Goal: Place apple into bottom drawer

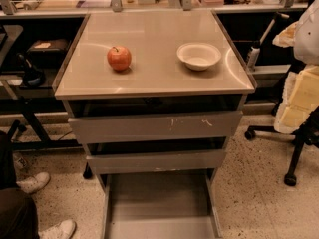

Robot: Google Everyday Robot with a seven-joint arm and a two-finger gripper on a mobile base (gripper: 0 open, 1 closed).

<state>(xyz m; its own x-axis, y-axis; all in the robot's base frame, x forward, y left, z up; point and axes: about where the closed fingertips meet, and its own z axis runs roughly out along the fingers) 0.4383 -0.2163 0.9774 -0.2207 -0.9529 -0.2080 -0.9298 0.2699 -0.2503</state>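
Observation:
A red-orange apple (119,58) with a short dark stem sits on the left part of the cabinet's beige top (154,78). The bottom drawer (159,203), the lowest of three grey drawers, stands pulled out toward me, and its flat grey floor is bare. My right gripper is in view, open, at the right edge beside the top.
A shallow white bowl (199,56) sits on the top, right of the apple. Two grey-fronted drawers (155,127) above are slightly ajar. An office chair base (294,143) stands at right. A person's white shoes (35,182) are at lower left.

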